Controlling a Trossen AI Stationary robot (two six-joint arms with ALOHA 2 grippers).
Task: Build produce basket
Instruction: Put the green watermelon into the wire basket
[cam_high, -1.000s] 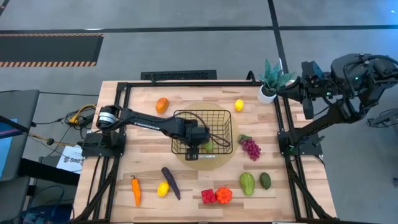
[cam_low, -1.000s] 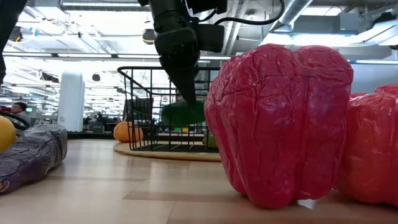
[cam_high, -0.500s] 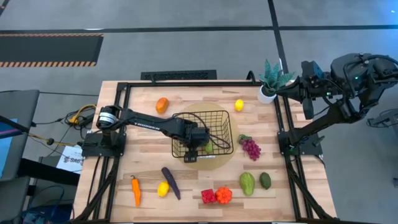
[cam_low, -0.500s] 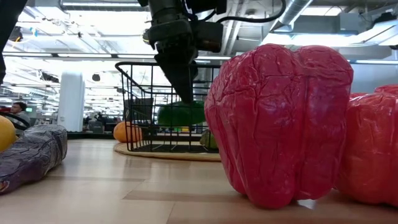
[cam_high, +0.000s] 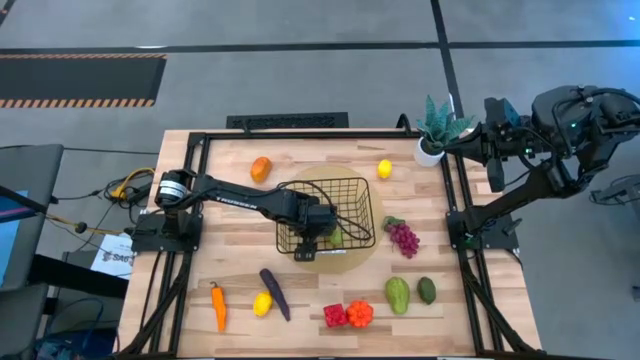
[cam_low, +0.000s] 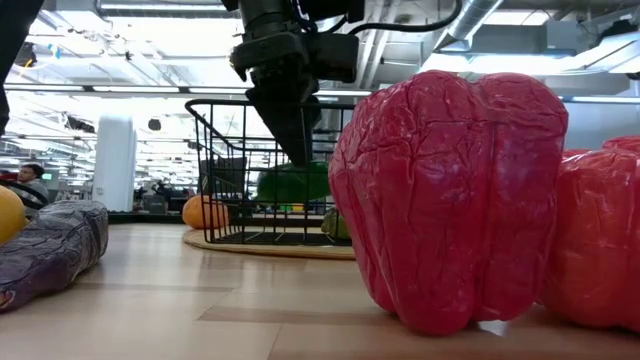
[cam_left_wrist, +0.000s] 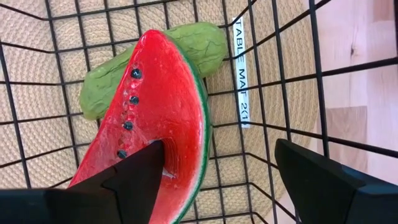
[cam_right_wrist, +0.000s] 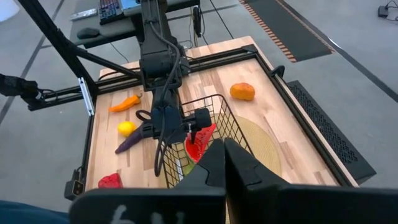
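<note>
While the left gripper (cam_left_wrist: 217, 180) hangs wide open inside the basket (cam_high: 325, 212), the watermelon slice (cam_left_wrist: 158, 118) and a green cucumber (cam_left_wrist: 155, 65) lie just beneath its fingertips, so most of the produce still waits on the table (cam_high: 230, 270) outside, well away, with the right gripper (cam_right_wrist: 224, 163) closed.

Black wire-grid basket (cam_left_wrist: 311, 68); red watermelon slice (cam_left_wrist: 161, 112), green rind, dark seeds; tan woven mat (cam_left_wrist: 37, 137).
</note>
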